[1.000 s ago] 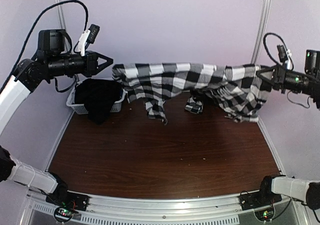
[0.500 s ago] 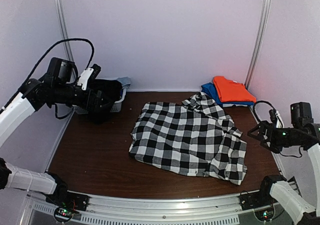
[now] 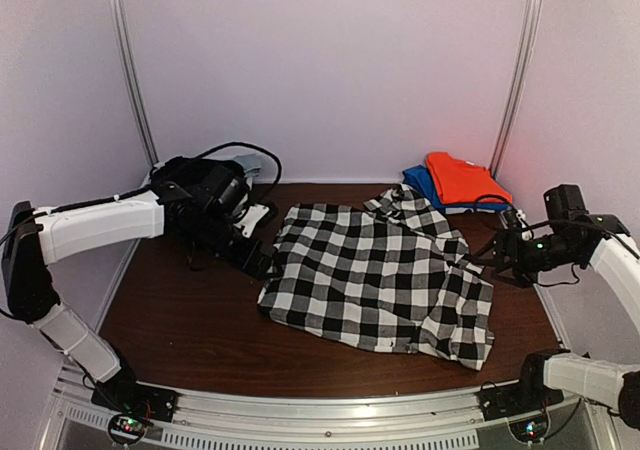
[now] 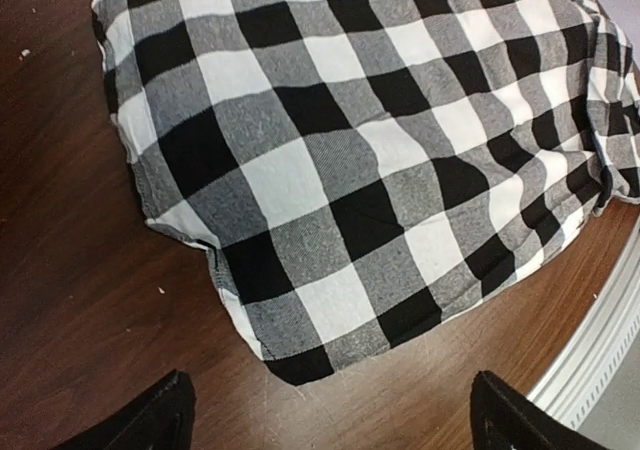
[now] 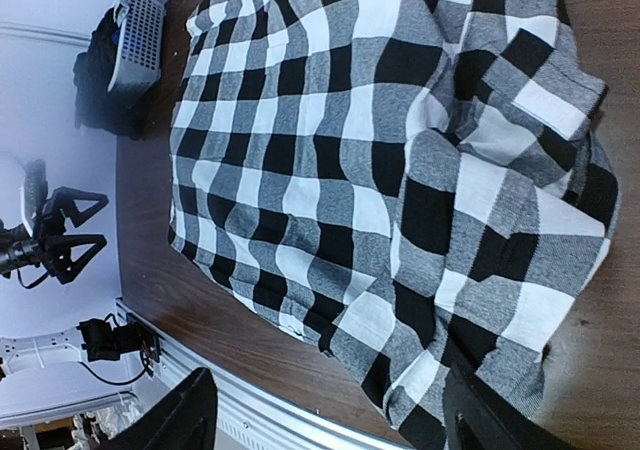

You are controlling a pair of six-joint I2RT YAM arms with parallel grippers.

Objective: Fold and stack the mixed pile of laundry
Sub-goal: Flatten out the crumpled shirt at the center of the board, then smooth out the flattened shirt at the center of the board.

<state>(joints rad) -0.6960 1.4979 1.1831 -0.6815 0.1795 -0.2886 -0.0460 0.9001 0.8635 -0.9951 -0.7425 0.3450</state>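
While it lies spread out flat, creased and rumpled at its right end, the black-and-white checked cloth shirt (image 3: pixel 385 275) covers the middle of the dark brown wooden desk (image 3: pixel 190 320). Just beside the shirt's left edge the left tool (image 3: pixel 262 260) sits low over the wood, its fingers wide apart with nothing between them. At the shirt's right edge the right tool (image 5: pixel 330 375) hangs over the rumpled end, fingers likewise apart and gripping nothing.

Past the shirt's far right corner a plain orange-red folded garment (image 3: pixel 462 178) rests on a blue folded one (image 3: pixel 418 182). Past its far left corner stands a small white slatted plastic basket (image 5: pixel 140 35) with a plain black garment (image 5: pixel 100 80) against it.

A few pale specks dot the wood. A silver metal rail (image 3: pixel 330 410) runs in front of the shirt, and pale lilac walls (image 3: pixel 330 70) with slim metal uprights (image 3: pixel 133 70) rise behind it.
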